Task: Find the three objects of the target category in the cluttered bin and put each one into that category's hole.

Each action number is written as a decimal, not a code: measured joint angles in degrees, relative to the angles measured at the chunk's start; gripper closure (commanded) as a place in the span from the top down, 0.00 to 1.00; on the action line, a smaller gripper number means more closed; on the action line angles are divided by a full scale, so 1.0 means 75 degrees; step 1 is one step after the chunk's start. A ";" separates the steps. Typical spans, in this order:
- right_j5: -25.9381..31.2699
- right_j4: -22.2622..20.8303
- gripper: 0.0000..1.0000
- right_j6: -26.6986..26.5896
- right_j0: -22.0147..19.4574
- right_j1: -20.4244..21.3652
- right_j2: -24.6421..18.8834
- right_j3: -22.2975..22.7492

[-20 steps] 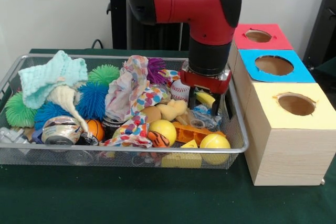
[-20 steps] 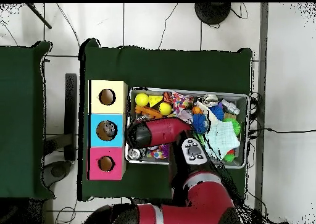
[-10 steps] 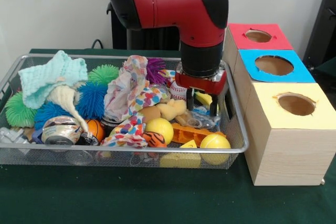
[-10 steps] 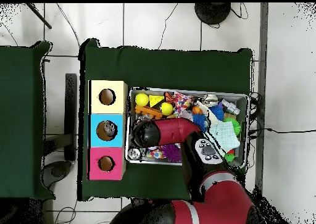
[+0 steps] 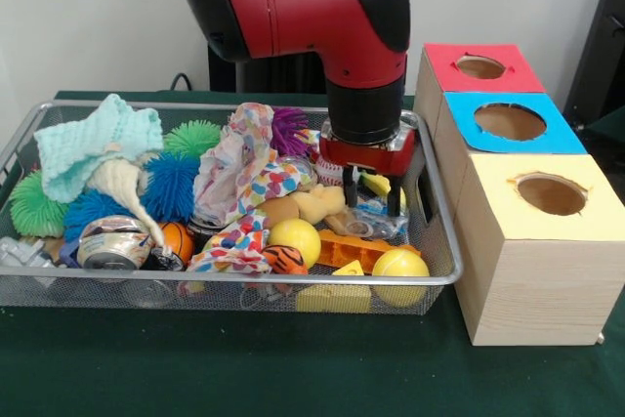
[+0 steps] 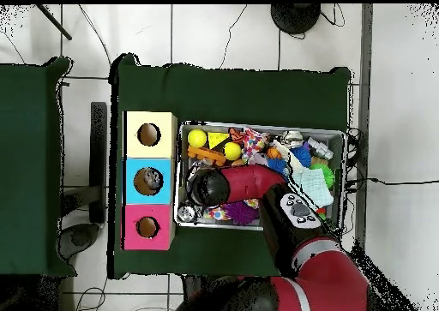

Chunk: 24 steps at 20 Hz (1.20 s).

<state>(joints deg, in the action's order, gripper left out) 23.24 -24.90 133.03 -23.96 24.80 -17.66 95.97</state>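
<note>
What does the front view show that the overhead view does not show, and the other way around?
Only the front view shows the gripper low in the bin's right end, over a yellow piece, and the boxes' wooden sides. Only the overhead view shows something lying inside the blue box. Both show the wire bin, the two yellow balls, and the yellow, blue and red boxes.

I see the red and black arm reaching down into the silver wire-mesh bin (image 5: pixel 29 285) on the green-clothed bench (image 5: pixel 244 368). Its pincer (image 5: pixel 372 195) hangs with black fingers spread over a yellow block (image 5: pixel 380 184) and a clear plastic wrapper (image 5: pixel 376 224). Just left lie a tan heart-shaped toy (image 5: pixel 317 204) and a white baseball (image 5: pixel 332 173). Two yellow balls (image 5: pixel 298 239) sit near the front wall. Right of the bin stands a wooden box (image 5: pixel 532 271) with red, blue and yellow holed tops
</note>
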 measured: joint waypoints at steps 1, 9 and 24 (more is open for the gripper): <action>-0.0019 -0.0059 1.00 0.0000 -0.0030 0.0002 -0.0035 0.0014; -0.0146 -0.0412 1.00 0.0000 -0.0006 0.0035 -0.0065 0.0031; -0.0425 -0.0649 0.00 0.0000 0.0687 0.0069 0.0520 -0.0153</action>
<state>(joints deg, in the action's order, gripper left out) 20.06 -29.77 133.03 -18.81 25.32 -13.76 94.83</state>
